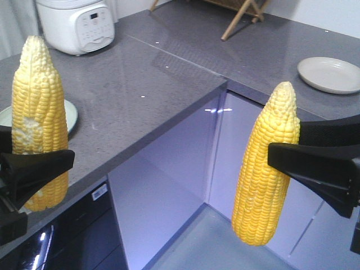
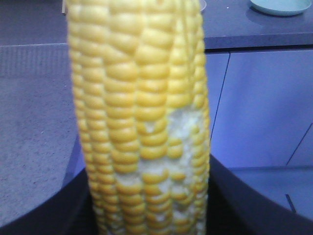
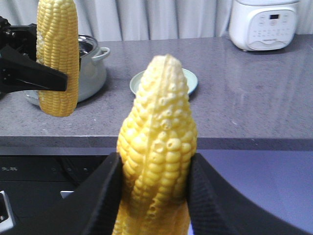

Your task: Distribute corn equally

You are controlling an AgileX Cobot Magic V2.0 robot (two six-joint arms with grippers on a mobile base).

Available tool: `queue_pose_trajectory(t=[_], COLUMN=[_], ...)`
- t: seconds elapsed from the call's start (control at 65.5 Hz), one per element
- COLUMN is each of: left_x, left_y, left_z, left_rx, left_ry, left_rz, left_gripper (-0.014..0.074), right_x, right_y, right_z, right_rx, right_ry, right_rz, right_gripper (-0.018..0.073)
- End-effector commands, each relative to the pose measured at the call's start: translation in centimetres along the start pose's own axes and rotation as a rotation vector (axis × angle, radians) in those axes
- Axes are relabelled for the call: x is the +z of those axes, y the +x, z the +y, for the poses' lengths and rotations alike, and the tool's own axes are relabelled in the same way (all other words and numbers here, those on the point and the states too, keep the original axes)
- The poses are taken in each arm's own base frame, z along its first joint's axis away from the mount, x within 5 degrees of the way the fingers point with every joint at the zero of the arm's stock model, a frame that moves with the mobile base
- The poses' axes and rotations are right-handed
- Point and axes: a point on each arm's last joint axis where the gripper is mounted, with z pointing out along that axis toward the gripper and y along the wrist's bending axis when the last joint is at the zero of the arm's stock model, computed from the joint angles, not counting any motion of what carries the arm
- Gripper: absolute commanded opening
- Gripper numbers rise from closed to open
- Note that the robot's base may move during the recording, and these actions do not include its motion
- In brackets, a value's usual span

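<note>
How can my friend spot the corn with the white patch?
Find the white rice cooker on the grey counter. Just in front, the left end effector grips a cob upright. Only this cob shows a big whitish patch low down.

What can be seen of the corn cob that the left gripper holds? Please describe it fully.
The cob is whole and husked. It is yellow, with even rows of kernels, and narrows to a pale tip that points up. A whitish patch of paler kernels marks its lower half. It stands almost upright in the air, seen against the grey counter. The left gripper clamps its lower part between black fingers; nothing else touches it.
</note>
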Motion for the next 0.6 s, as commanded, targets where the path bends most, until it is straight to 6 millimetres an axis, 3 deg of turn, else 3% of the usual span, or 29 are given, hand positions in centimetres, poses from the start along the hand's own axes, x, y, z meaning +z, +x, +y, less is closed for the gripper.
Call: queue_pose_trajectory(t=[0.0, 0.58], left_x=[-0.68, -0.68], left_y=[-1.37, -1.37], left_z=[0.07, 0.07], left_rx=[-0.016, -0.016], left_ry=[-0.019, -0.019], left_rz=[-0.094, -0.094], left_gripper=[0.0237, 0.0237], right_x=[-0.42, -0.42], right_y=[-1.21, -1.21], right_z=[0.14, 0.14], right_rx=[0.006, 0.006], right_ry=[0.014, 0.014], right_rz=[-0.072, -0.072], right_gripper=[0.0211, 0.0211])
